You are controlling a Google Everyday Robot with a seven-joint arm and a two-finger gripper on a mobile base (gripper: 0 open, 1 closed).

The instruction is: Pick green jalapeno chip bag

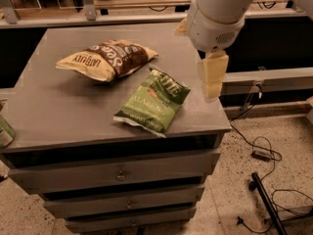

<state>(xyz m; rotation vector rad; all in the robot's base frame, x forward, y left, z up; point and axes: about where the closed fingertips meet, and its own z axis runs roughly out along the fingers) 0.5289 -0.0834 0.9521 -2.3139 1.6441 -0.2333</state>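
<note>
The green jalapeno chip bag [154, 102] lies flat on the grey cabinet top [58, 106], near its front right corner, with white lettering facing up. My gripper [212, 93] hangs from the white arm at the upper right. It is above the cabinet's right edge, to the right of the green bag and apart from it. It holds nothing that I can see.
A brown-and-cream chip bag [105, 60] lies behind and left of the green bag. A can [5, 131] stands at the cabinet's left edge. Drawers [117, 173] face front. Cables [259, 151] and a black pole [264, 199] lie on the floor at the right.
</note>
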